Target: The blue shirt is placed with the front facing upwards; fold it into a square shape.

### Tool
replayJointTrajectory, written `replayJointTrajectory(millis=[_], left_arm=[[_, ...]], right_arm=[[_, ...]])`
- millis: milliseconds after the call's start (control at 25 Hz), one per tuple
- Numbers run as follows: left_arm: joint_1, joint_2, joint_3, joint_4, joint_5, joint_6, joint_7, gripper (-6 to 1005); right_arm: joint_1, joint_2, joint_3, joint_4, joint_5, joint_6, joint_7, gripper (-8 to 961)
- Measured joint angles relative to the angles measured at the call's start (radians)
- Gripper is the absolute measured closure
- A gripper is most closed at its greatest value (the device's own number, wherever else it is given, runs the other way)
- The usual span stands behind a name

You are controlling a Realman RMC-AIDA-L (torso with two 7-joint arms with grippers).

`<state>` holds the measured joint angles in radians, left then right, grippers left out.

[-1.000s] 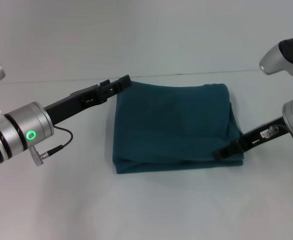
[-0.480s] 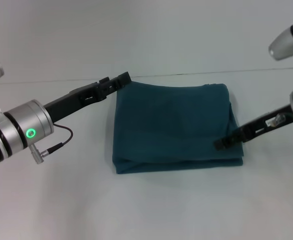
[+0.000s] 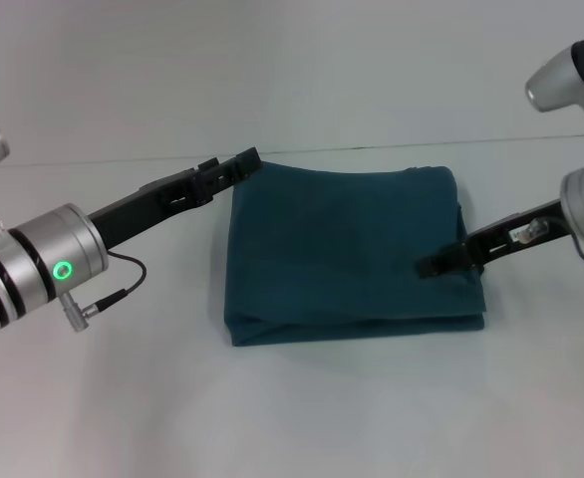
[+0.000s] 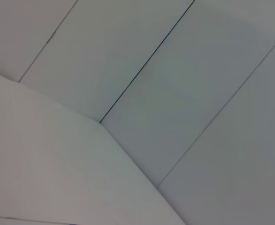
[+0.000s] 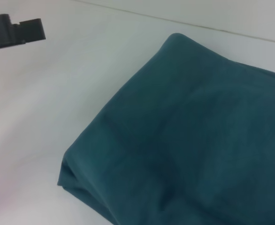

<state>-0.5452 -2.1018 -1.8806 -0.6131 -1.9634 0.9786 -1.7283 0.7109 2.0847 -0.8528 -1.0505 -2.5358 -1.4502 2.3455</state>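
Risk 1: right tool (image 3: 430, 267) hangs over the right part of the blue shirt (image 3: 347, 254), close to or touching the top layer. If it drags sideways w/ cloth caught on it, the top layer could slide and skew the fold.
Risk 2: stacked layers show along the near edge and near-left corner (a small bulge there in the right wrist view). A nudge could open that corner.
Risk 3: left tool (image 3: 249, 159) hangs well above the shirt's far-left corner. A careless move could snag the corner and flip it.
Right tool state: can't tell whether apart or together; only its dark tip shows.
Left tool state: can't tell either; seen side-on as one dark bar, approx. level w/ the far edge.
Shirt, where: middle of the white worktop (image 3: 302, 418), between the two arms.
Shirt, look: dark teal-blue, folded to a roughly square block, plain side up, no print in sight. Surface mostly smooth w/ faint creases. Right side shows slightly uneven layer edges.
Progress (my guess): fold looks done or nearly so.
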Motion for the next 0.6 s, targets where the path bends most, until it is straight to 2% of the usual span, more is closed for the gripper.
replayJointTrajectory(millis=[120,400,600], left_arm=[[0.0,-0.002,0.0,-0.001,0.0,0.001,0.0,201],[-0.004,-0.001,0.0,-0.001,0.0,0.0,0.003,201],[-0.005,-0.001,0.0,-0.001,0.0,0.001,0.004,201]], right_arm=[[0.0,-0.001,0.001,0.059,0.023,0.038,-0.02,359],[0.008,-0.001,-0.003,0.123,0.037,0.066,-0.035,585],[-0.002,-0.01,-0.008,0.178,0.03,0.106,-0.04,823]])
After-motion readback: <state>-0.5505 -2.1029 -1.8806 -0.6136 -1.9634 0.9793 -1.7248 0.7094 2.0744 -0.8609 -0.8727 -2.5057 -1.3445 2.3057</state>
